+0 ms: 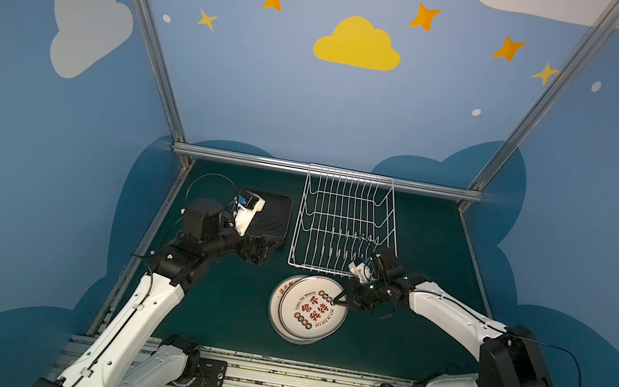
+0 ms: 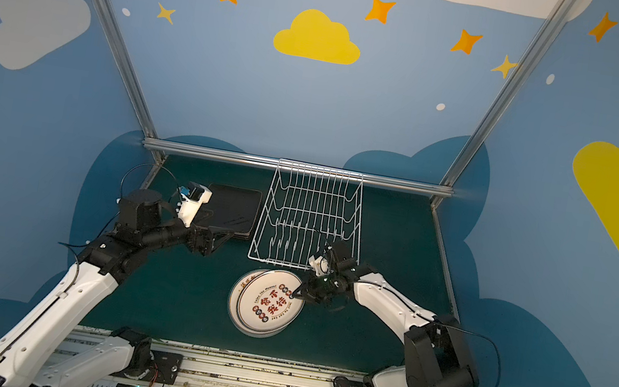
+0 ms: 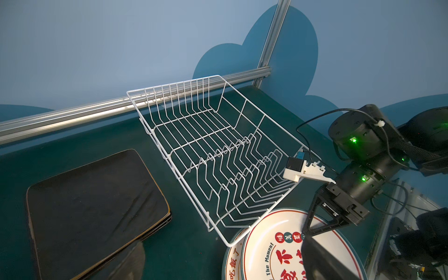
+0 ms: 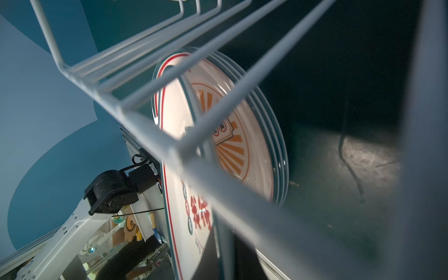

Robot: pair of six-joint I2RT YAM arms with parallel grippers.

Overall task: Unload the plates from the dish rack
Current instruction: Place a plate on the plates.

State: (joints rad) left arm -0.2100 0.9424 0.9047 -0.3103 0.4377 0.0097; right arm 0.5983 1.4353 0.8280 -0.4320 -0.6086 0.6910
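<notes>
The white wire dish rack [image 1: 321,270] [image 2: 279,264] [image 3: 174,83] stands at the back with no plates in it. A stack of black square plates [image 1: 275,214] [image 2: 234,208] [image 3: 97,206] lies to its left. Round white plates [image 1: 275,303] [image 2: 236,301] [image 4: 257,150] are stacked in front of it. My right gripper [image 1: 337,302] [image 2: 293,295] [image 3: 306,232] [image 4: 224,257] is shut on the rim of the top round plate [image 1: 310,312] [image 3: 274,240] [image 4: 184,242], which tilts up off the stack. My left gripper [image 1: 265,248] [image 2: 218,239] [image 3: 223,252] hangs open by the square plates' near corner, holding nothing.
The rack's near wires [image 4: 242,194] pass close in front of the right wrist camera. An aluminium rail [image 1: 246,159] and the blue walls close off the back and sides. Bare green mat [image 1: 223,303] lies left of the round stack.
</notes>
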